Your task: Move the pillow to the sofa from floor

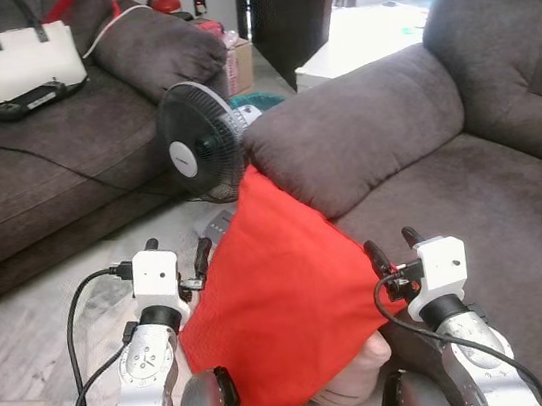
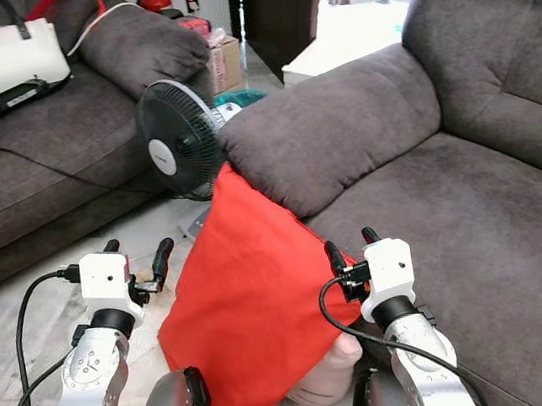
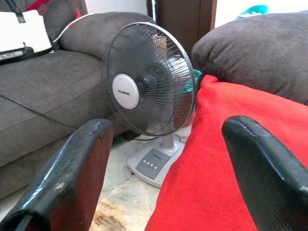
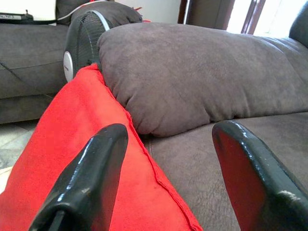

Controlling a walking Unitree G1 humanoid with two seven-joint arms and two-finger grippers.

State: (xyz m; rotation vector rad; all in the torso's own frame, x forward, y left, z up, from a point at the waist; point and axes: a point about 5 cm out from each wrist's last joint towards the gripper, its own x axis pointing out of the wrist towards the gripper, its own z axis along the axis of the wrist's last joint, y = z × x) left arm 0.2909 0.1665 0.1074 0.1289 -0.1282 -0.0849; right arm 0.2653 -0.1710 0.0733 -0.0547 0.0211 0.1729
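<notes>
From the left eye, the square red fabric pillow stands tilted between the two arms, its far top corner leaning against the front end of the padded grey armrest of the grey sofa on the right, its near lower part still down toward the marble floor against the sofa's front. The left claw sits at the pillow's left edge and the right claw at its right edge, so the pillow lies between them, its long diagonal running from near-left up to far-right toward the armrest. A black round table fan stands just beyond the pillow on the floor. From the right eye the same bracket shows, with the sofa's seat cushion lying to the right of the right claw. From the left wrist, the left claw's fingers are spread wide with nothing gripped; the pillow's edge falls in front of one finger, the fan between them farther off. From the right wrist, the right claw's fingers are likewise wide apart and empty, straddling the pillow's seam where it meets the seat. Both arms look equally near; I judge the coming move turns on pressing inward from both sides, then carrying the pillow rightward onto the seat.
</notes>
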